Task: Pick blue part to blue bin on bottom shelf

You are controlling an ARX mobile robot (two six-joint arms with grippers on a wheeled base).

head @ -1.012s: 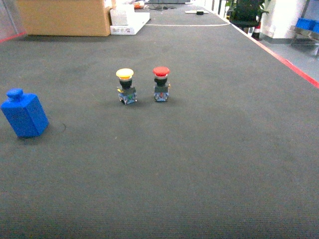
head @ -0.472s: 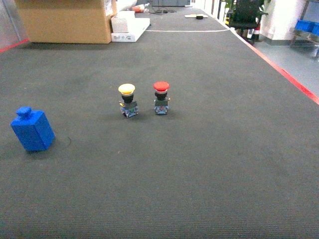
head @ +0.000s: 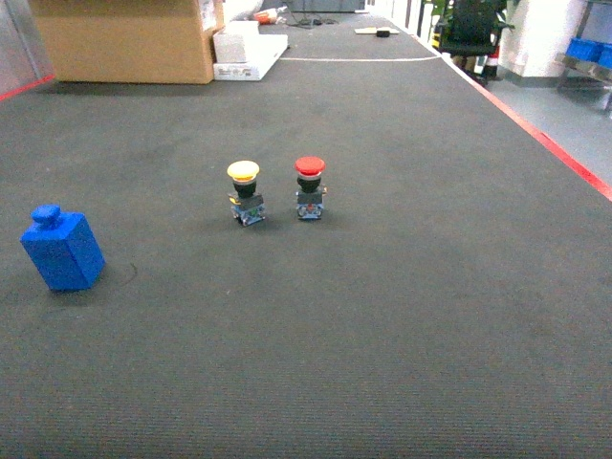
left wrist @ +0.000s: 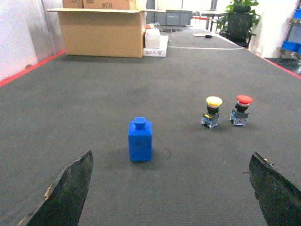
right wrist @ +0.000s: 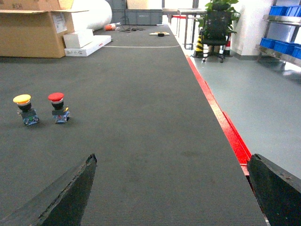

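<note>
The blue part [head: 62, 251] is a small blue block with a knob on top, standing upright on the dark mat at the left. In the left wrist view the blue part [left wrist: 140, 140] stands ahead of my left gripper [left wrist: 171, 154], slightly left of centre and well clear of both fingers. That gripper is open and empty. My right gripper [right wrist: 172, 156] is also open, with only bare mat between its fingers. Blue bins [right wrist: 282, 46] sit on a metal rack far to the right; whether that level is the bottom shelf I cannot tell. Neither gripper shows in the head view.
A yellow push button [head: 244, 186] and a red push button [head: 309, 184] stand side by side mid-mat. A cardboard box [head: 124, 38] and white boxes [head: 247, 43] lie at the far end. A red strip [head: 559, 148] borders the mat on the right, with grey floor beyond.
A second ago the head view shifted, so the block and buttons slid lower in frame. Over the last half second the scene holds nearly still.
</note>
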